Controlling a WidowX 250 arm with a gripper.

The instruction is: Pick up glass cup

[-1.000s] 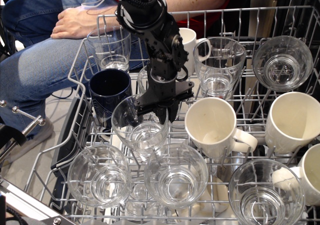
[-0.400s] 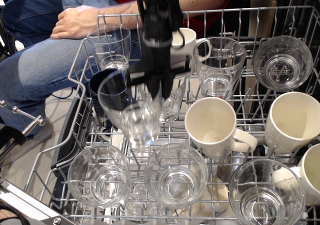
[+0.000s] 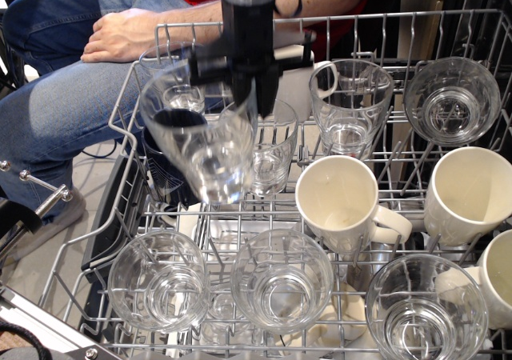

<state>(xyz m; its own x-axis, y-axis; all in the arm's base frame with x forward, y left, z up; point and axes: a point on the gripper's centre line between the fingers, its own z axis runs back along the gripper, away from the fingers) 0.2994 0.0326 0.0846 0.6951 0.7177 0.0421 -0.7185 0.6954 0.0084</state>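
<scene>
My black gripper [image 3: 240, 76] hangs from the top centre and is shut on the rim of the glass cup [image 3: 204, 140], a clear smooth tumbler with a thick base. The cup is lifted clear above the wire dish rack [image 3: 128, 96], over its left-middle part. One finger sits inside the rim and one outside. The cup is upright, slightly tilted. It hides part of the dark blue mug [image 3: 164, 172] behind it.
The rack holds several clear glasses [image 3: 282, 278], white mugs [image 3: 340, 202] and a dark blue mug [image 3: 352, 108]. A faceted glass [image 3: 272, 148] stands just right of the lifted cup. A person's hand and leg [image 3: 120, 36] lie behind the rack at the upper left.
The gripper has risen with the glass cup, from its slot in the rack's middle row to well above it and slightly left.
</scene>
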